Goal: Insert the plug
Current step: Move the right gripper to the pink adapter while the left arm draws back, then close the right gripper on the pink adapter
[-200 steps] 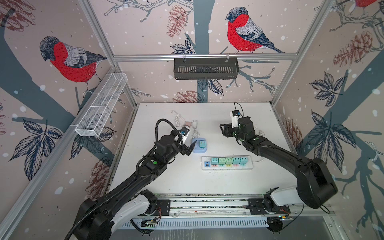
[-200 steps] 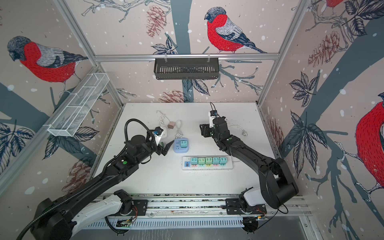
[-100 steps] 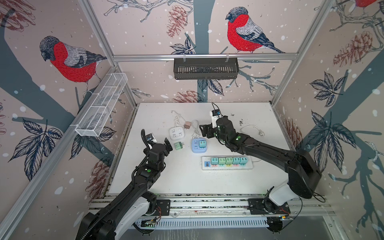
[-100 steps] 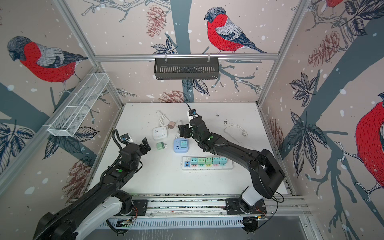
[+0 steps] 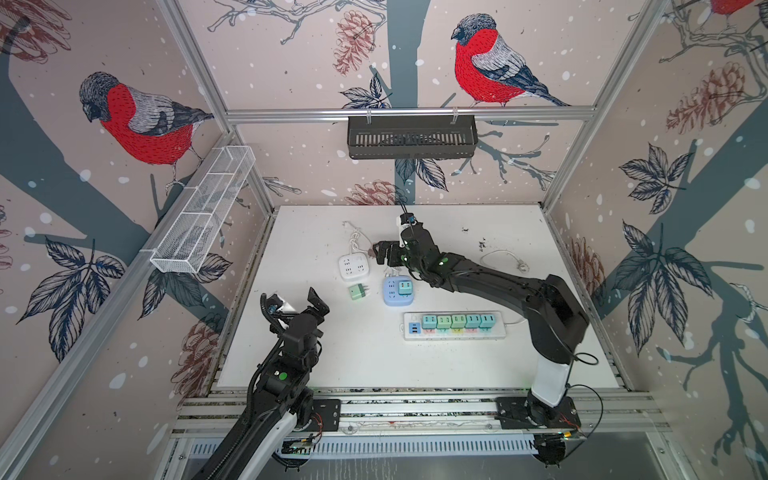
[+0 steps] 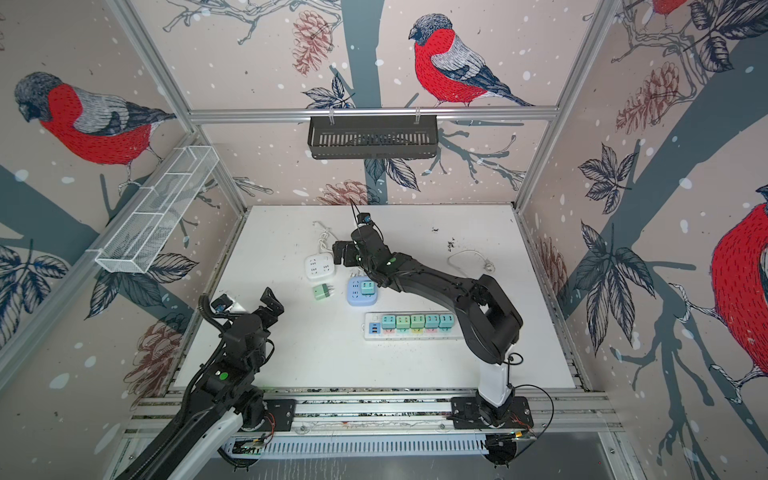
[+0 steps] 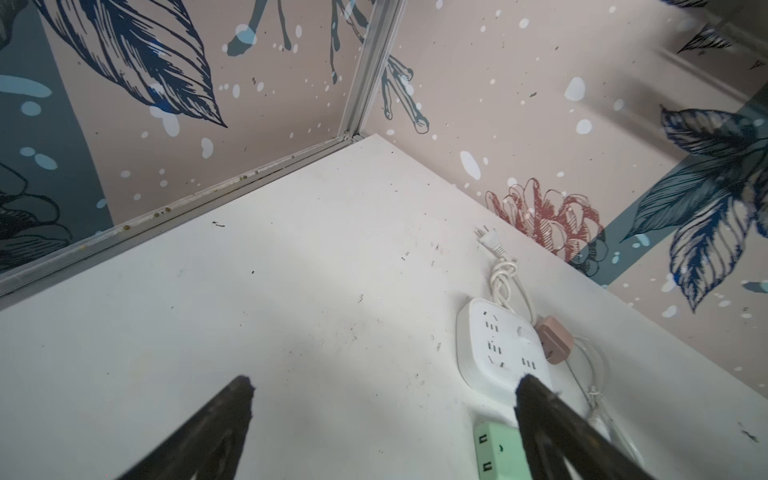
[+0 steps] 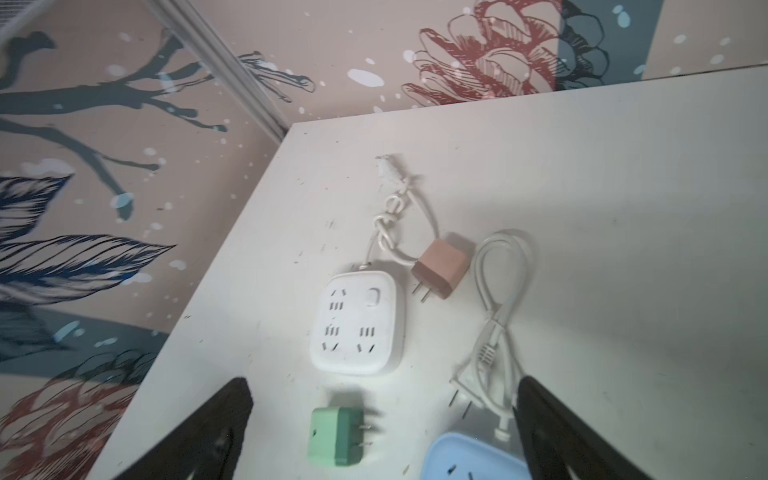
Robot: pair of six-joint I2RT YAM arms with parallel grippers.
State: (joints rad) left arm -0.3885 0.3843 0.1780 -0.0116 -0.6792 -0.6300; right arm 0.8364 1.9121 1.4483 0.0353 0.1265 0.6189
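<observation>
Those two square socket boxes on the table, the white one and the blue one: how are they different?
The white box is plain white; the blue box is pale blue. Every socket on the white box is empty, while the blue box has a teal plug pushed into it. The white box sits farther from the long strip; the blue box lies close to it. Both are rounded squares lying flat, sockets facing up.

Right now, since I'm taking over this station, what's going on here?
Both arms are empty-handed: the left gripper and the right gripper stand open. The right one hovers near the pink plug, beside the white socket block. The green plug lies loose on the table, not yet inserted.
</observation>
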